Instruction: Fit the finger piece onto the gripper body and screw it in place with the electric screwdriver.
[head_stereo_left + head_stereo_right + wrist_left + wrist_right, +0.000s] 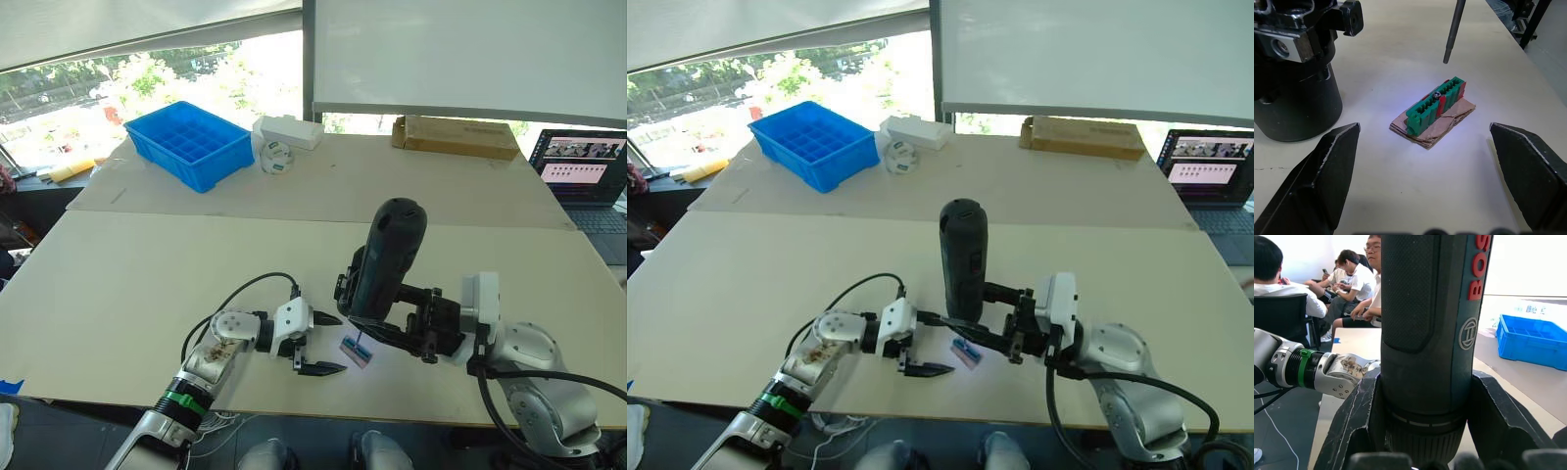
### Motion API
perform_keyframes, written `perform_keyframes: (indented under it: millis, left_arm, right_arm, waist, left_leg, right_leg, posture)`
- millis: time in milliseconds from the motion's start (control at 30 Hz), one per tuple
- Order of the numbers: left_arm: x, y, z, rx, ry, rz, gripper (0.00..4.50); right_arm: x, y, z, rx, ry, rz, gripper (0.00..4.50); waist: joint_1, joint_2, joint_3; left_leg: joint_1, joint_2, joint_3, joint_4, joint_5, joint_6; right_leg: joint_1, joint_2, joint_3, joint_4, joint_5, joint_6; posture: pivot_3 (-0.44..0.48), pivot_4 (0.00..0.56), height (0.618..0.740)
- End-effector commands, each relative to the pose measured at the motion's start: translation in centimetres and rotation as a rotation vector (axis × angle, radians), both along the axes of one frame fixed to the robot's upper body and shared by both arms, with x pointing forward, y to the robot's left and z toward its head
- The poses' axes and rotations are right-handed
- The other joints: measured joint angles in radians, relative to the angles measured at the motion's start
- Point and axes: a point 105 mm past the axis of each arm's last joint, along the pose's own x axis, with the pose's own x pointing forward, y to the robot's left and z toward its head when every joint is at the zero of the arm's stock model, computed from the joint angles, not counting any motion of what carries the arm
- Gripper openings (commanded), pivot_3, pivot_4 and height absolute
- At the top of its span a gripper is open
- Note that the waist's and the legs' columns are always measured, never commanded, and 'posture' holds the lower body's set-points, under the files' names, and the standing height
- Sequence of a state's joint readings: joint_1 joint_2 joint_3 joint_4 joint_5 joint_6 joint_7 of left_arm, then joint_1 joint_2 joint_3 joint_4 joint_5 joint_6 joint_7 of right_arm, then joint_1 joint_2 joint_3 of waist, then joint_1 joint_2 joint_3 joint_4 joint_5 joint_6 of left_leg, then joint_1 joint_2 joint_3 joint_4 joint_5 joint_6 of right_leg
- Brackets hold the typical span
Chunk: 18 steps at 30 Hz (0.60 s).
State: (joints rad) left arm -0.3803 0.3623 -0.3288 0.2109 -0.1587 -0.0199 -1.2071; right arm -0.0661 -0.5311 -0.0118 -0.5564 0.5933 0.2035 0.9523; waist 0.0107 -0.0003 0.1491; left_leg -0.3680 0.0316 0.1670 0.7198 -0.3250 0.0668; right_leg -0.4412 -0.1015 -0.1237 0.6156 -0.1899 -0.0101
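Tabletop [147, 264] work is pictured near the front edge, where the electric screwdriver [387, 257] is held upright, clamped between the fingers of the right gripper [1425, 431], its metal bit [1453, 30] poised just above a small green-and-brown block [1436, 111] lit by the tool's light. The gripper body [1290, 73] is seen standing on its round base just beside that block. The left gripper [321, 343] is shown with its fingers spread wide apart, nothing held, on the left side of the block.

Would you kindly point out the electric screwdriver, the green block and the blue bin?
electric screwdriver [963, 257]: right eye view, middle of its black handle.
green block [1433, 104]: left wrist view, its slotted top.
blue bin [217, 162]: left eye view, its front wall.
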Motion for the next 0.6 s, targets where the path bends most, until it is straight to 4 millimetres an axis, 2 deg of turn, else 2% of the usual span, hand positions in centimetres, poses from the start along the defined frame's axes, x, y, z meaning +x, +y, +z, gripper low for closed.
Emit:
perform_keyframes:
  millis: [33,600]
  left_arm:
    - [-0.66,0.08,-0.69,0.015,0.013,-0.007,4.48]
    - [-1.08,-0.34,-0.77,-0.001,0.037,0.004,4.48]
  right_arm:
    - [-0.7,0.27,1.08,0.014,-0.085,0.029,1.91]
    - [-0.25,0.35,0.96,0.014,-0.088,0.018,1.91]
  waist:
    - [0.0,0.0,0.0]
    - [0.0,0.0,0.0]
  left_leg:
    - [0.0,0.0,0.0,0.0,0.0,0.0]
    - [0.0,0.0,0.0,0.0,0.0,0.0]
  right_leg:
    - [0.0,0.0,0.0,0.0,0.0,0.0]
    - [0.0,0.0,0.0,0.0,0.0,0.0]
  posture:
    - [0.0,0.15,0.74]
    - [0.0,0.15,0.74]
